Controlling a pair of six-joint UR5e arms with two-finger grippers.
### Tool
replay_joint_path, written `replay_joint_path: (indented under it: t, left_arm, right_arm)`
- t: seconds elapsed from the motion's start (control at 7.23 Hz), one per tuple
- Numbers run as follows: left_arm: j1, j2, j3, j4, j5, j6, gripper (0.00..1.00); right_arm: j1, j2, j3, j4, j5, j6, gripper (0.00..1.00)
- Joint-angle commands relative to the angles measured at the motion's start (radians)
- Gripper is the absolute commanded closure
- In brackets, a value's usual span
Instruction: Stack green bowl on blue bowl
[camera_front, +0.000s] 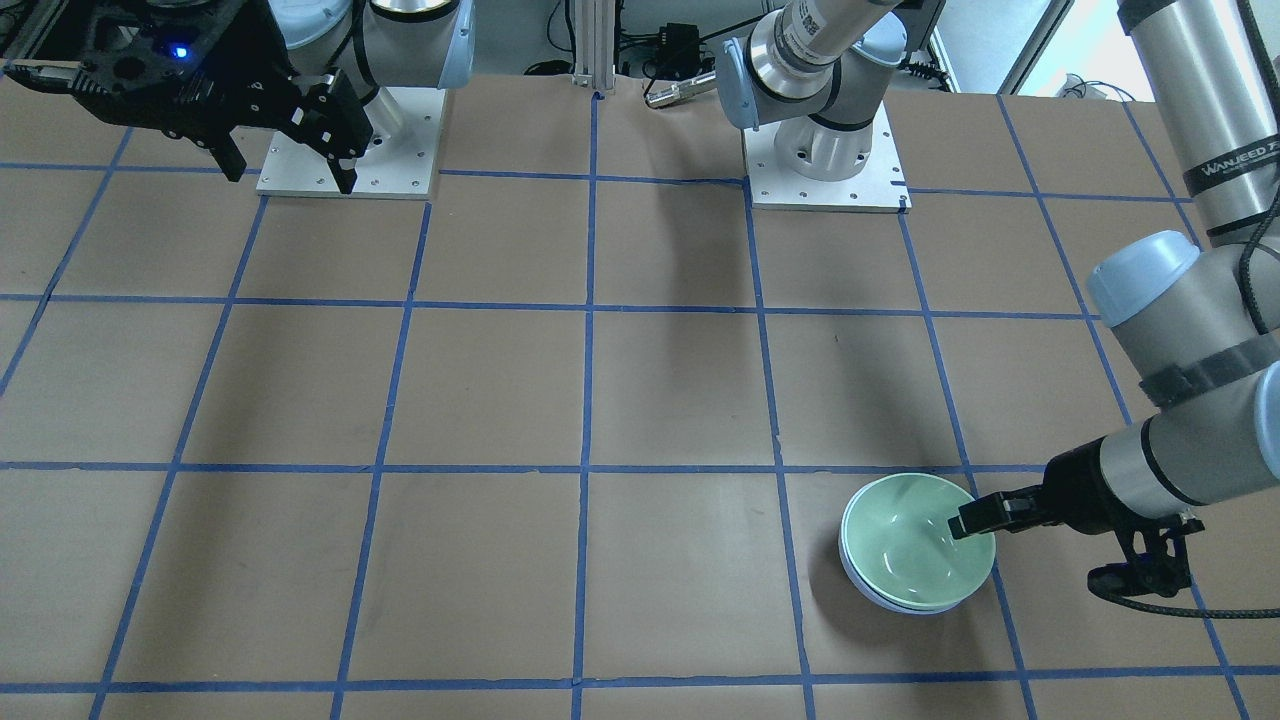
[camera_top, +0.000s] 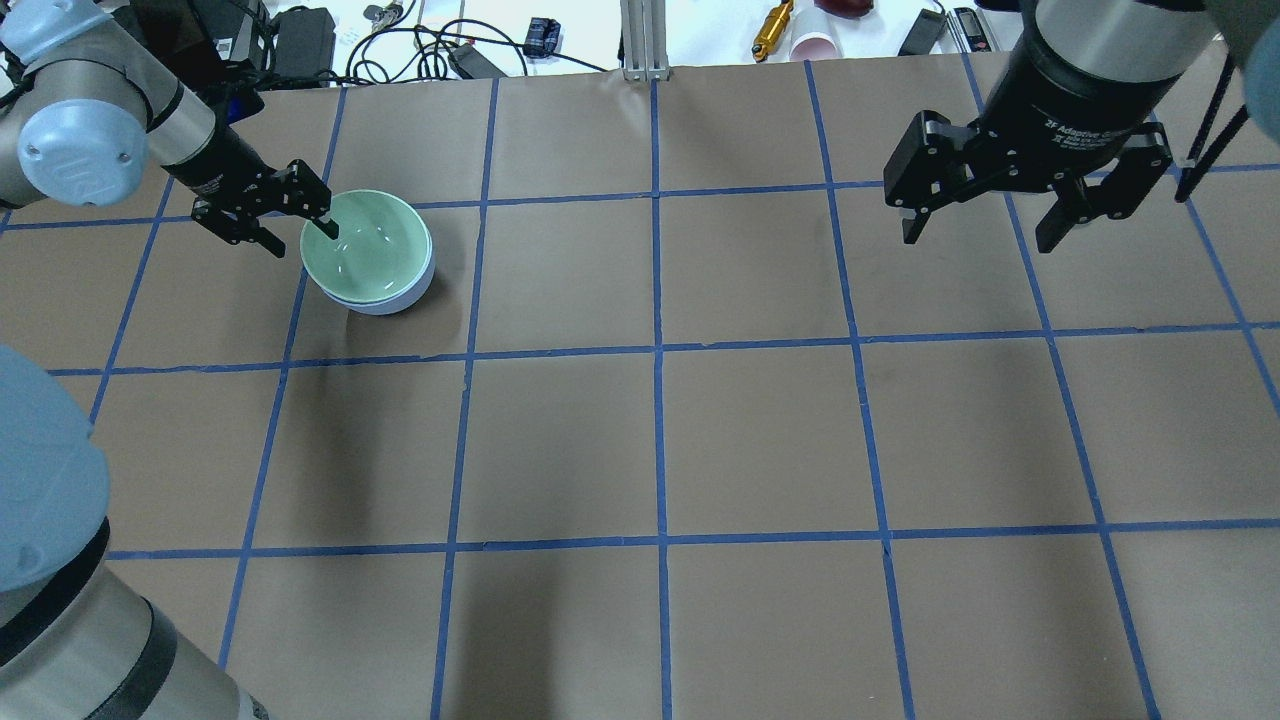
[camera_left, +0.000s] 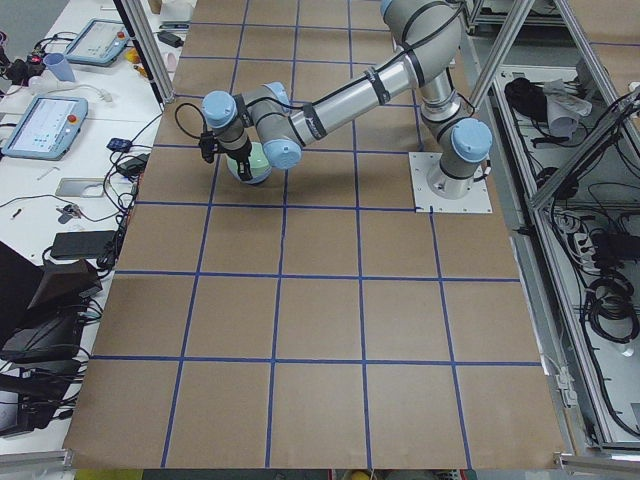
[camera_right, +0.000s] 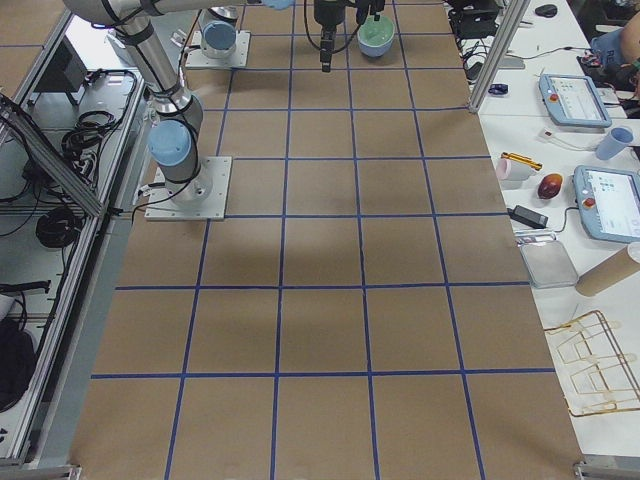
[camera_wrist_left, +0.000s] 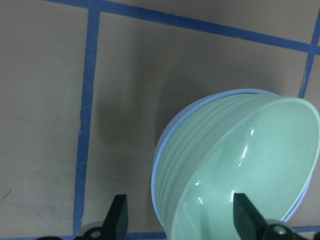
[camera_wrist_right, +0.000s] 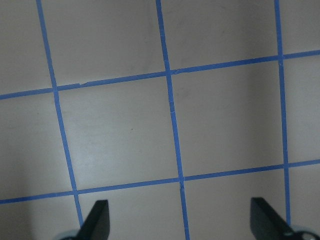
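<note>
Green bowl (camera_top: 365, 250): nested in blue bowl (camera_top: 385, 303) on table (camera_top: 760, 440).
Left gripper (camera_top: 302, 240): fingers spread, straddling the green bowl's rim, one inside and one outside.
Right gripper (camera_top: 977, 240): fingers spread, holding nothing, well apart from both bowls.

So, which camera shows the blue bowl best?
Overhead exterior: the blue bowl shows its wall under the green bowl. Front-facing and left wrist views show only a thin edge; the side views, almost nothing; right wrist, none.

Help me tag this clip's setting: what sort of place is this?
Probably a robotics lab test cell: a left arm and right arm bolted to a paper-covered table gridded with blue tape, with teach pendants on the side bench.
</note>
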Motion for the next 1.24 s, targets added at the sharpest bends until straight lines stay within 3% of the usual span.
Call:
replay_joint_path:
  t: [0.0,0.28,0.55,0.69,1.11]
  left_arm:
    - [-0.059,0.044,0.069,-0.092,0.036,-0.048,0.18]
    - [-0.177,0.108,0.135,-0.197,0.104,-0.137,0.15]
    - [-0.263,0.224,0.121,-0.258,0.177,-0.141,0.08]
    - [-0.312,0.283,0.092,-0.259,0.246,-0.142,0.08]
    - [-0.333,0.503,-0.052,-0.259,0.244,-0.158,0.08]
  right_arm:
    - [0.0,0.0,-0.001,0.0,0.0,0.0,0.0]
    - [0.0,0.0,-0.001,0.0,0.0,0.0,0.0]
    - [0.0,0.0,-0.001,0.0,0.0,0.002,0.0]
    - [0.0,0.0,0.001,0.0,0.0,0.0,0.0]
    - [0.0,0.0,0.001,0.0,0.0,0.0,0.0]
